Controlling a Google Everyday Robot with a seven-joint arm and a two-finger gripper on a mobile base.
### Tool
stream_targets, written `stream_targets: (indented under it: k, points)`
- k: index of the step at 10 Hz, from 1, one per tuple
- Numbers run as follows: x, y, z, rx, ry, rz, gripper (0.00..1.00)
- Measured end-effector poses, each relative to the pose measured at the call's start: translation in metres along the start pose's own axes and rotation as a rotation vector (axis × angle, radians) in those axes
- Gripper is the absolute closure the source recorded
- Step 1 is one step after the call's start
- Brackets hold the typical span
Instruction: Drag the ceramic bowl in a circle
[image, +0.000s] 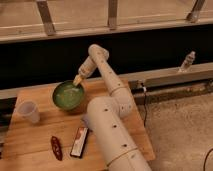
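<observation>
The ceramic bowl (67, 95), round, green with a darker rim and a pale inside, sits on the wooden table (35, 140) near its back edge. My gripper (78, 80) reaches down from the white arm onto the bowl's far right rim and is shut on that rim. The arm's lower links cover the table's right half.
A small translucent plastic cup (29, 112) stands left of the bowl. A dark red chili-shaped item (56, 148) and a flat snack bar (79, 142) lie near the front edge. A bottle (187, 61) stands on the ledge at the right. A dark counter wall runs behind the table.
</observation>
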Motion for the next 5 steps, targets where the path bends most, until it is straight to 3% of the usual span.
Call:
stream_targets:
  k: [5]
  points:
    - [0.0003,-0.0004,0.0014,0.001,-0.001,0.0,1.0]
